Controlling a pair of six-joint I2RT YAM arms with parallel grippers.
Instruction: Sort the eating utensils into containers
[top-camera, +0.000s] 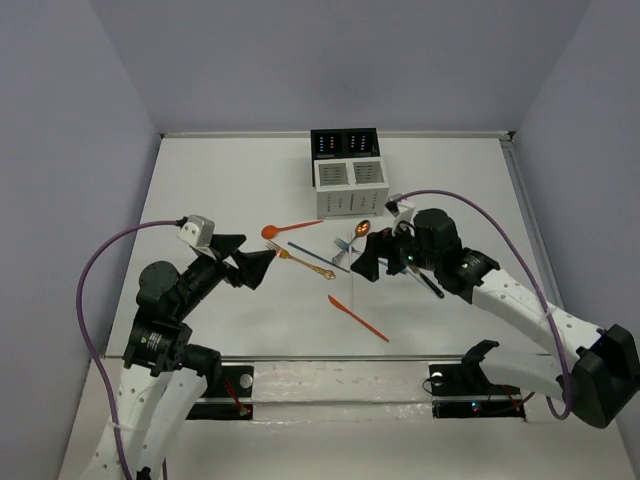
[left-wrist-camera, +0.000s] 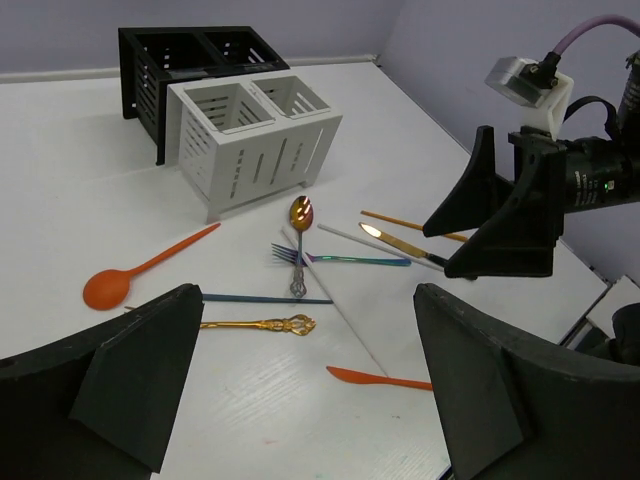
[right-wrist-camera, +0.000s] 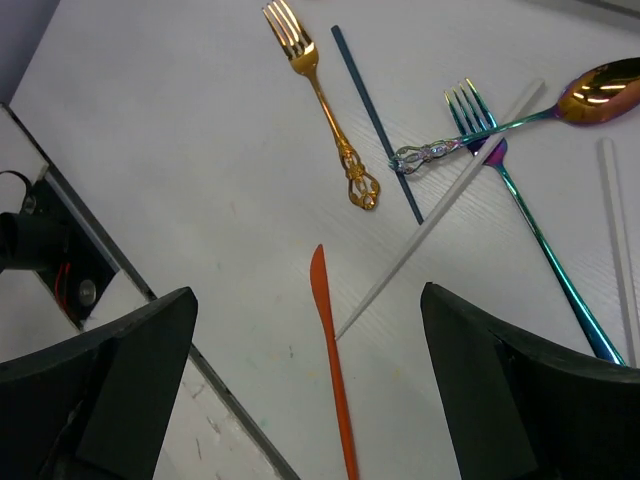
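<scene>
Eating utensils (left-wrist-camera: 300, 212) slim, glossy, containers (left-wrist-camera: 240, 172) slotted, boxy

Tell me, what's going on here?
Two robot arms are set to sort utensils into the containers. Right now the left gripper and right gripper are both open and empty, poised over the table. The orange spoon, gold fork, orange knife and the rest lie loose in front of the containers, which look empty.
</scene>
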